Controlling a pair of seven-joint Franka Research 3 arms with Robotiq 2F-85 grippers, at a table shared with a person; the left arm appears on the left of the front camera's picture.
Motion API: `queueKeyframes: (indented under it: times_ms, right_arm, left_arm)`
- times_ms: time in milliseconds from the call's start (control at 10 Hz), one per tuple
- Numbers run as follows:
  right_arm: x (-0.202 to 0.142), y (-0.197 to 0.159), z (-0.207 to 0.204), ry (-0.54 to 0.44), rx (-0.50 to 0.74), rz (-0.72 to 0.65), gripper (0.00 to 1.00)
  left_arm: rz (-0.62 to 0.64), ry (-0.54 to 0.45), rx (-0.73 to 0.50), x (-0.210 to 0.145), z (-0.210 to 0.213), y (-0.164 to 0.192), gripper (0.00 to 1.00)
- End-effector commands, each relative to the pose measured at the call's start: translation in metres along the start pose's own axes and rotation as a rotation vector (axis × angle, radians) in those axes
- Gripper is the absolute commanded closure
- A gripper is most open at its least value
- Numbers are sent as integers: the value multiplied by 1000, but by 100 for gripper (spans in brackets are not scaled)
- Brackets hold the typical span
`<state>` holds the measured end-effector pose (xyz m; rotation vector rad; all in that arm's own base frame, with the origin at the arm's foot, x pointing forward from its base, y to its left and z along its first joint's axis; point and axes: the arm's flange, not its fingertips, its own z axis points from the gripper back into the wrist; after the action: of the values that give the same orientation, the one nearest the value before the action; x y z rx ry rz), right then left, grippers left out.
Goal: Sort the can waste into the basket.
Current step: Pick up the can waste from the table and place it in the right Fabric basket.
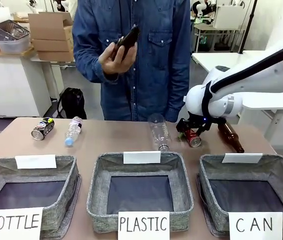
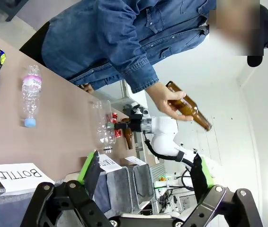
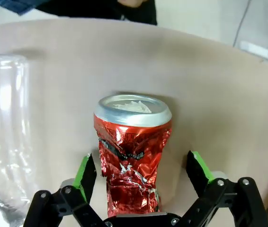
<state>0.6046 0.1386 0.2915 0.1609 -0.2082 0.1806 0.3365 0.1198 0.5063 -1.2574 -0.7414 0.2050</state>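
Straddling crumpled red can (image 3: 131, 156) (silver top), right end effector (image 3: 142, 166) gapes

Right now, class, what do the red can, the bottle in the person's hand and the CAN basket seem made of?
The red can: thin metal, shiny; it is crumpled, with a silver rim. The bottle: probably brown glass, glossy and see-through. The CAN basket: grey woven fabric, matte, soft-looking walls.

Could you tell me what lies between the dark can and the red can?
In the front view, two clear plastic bottles: a small bottle with a blue cap beside the dark can, then a large bottle nearer the red can.
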Motion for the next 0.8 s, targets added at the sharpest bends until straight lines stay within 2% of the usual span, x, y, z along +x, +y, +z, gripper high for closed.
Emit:
queueKeyframes:
  times_ms: [0, 100, 200, 300, 400, 500, 600, 700]
  right_arm:
    - [3, -1, 12, 24, -31, -11, 0]
    - [4, 1, 11, 53, -41, 1, 0]
    - [3, 2, 12, 61, -19, 11, 60]
    - [4, 3, 13, 56, -12, 5, 60]
    - [6, 5, 13, 61, -25, 14, 100]
    - [6, 6, 13, 60, -23, 17, 65]
    - [6, 6, 14, 64, -30, 19, 100]
    - [5, 4, 17, 61, -25, 18, 100]
  left_arm:
    - [-20, -11, -22, 0, -2, 0, 0]
    - [-20, -11, -22, 0, -2, 0, 0]
    - [-20, -11, -22, 0, -2, 0, 0]
    - [-20, -11, -22, 0, -2, 0, 0]
    - [-20, -11, -22, 0, -2, 0, 0]
    - [-20, -11, -22, 0, -2, 0, 0]
    - [-20, -11, -22, 0, -2, 0, 0]
    - [-20, -11, -22, 0, -2, 0, 0]
